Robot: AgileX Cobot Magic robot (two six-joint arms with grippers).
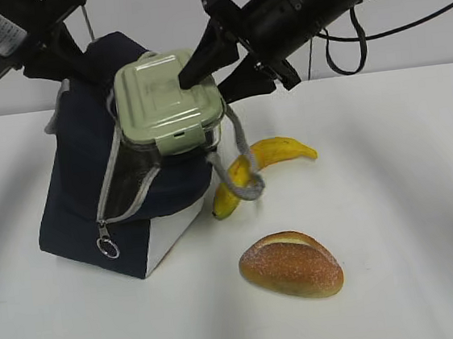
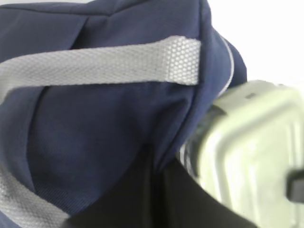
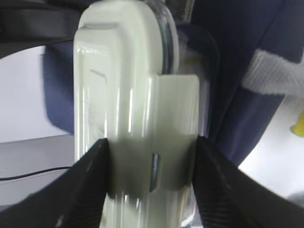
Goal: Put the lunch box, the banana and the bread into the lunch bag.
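The white bench (image 1: 410,223) carries everything. The lunch bag (image 1: 79,193), navy with white side panels, stands at about nine o'clock from the frame's centre, its grey-edged zipper (image 1: 122,180) parted and a metal pull ring (image 1: 107,247) hanging near its base. A grey webbing handle (image 2: 99,64) crosses the navy fabric in the left wrist view, and another grey strap (image 1: 243,176) loops down the bag's right side over the banana. The lunch box (image 1: 168,103) sits tilted in the bag's mouth at roughly eleven o'clock, its sage-green lid facing outward. The right pincer (image 1: 201,79) grips the lunch box across its thickness, one dark finger (image 3: 85,185) on the lid and the other on the underside. The left pincer is not visible between its tips; its arm (image 1: 26,37) reaches the bag's top at ten o'clock, closed. The banana (image 1: 277,152) lies just right of the bag. The bread (image 1: 291,265) rests at five o'clock, apart from the banana.
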